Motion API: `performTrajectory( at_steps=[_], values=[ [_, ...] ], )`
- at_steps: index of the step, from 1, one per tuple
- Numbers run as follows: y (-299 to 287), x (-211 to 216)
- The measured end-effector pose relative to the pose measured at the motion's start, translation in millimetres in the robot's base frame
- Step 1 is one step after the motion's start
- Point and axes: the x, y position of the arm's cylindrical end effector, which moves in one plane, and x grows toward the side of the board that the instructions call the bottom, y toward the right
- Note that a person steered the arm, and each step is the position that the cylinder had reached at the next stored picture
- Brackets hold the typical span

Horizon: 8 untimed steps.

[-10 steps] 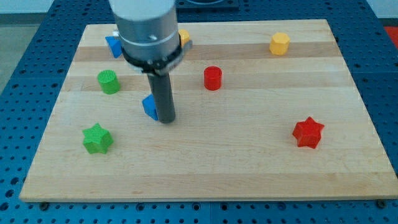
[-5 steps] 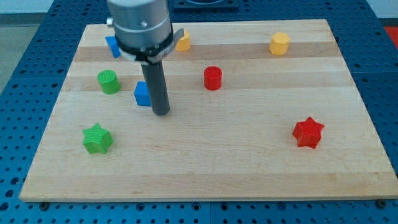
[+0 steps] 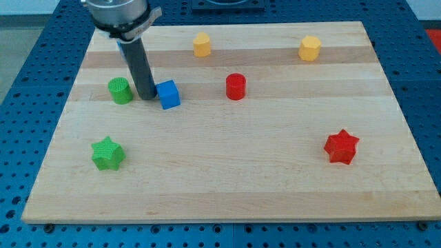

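My tip (image 3: 146,96) rests on the wooden board (image 3: 227,172) between a green cylinder (image 3: 120,90) on its left and a blue cube (image 3: 168,94) on its right. It stands very close to the cube's left side; I cannot tell whether they touch. Another blue block (image 3: 124,49) is mostly hidden behind the rod near the view's top left. A green star (image 3: 107,153) lies below, toward the view's bottom left.
A red cylinder (image 3: 236,86) sits near the board's middle. Two yellow blocks (image 3: 201,45) (image 3: 309,48) lie along the view's top. A red star (image 3: 341,146) lies at the view's right. Blue perforated table surrounds the board.
The rod moved up and to the view's left, passing from the blue cube's right side to its left. The cube shifted up, then slightly right.
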Motion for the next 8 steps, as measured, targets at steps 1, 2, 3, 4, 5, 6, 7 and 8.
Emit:
performTrajectory(
  at_steps=[1,2,3,4,5,6,7,8],
  values=[
    [0.0,-9.2],
    [0.0,-39.0],
    [0.0,-67.9],
    [0.1,-124.9],
    [-19.4,-154.4],
    [-57.8,-165.4],
    [-88.1,-166.6],
    [-100.8,-166.6]
  ],
)
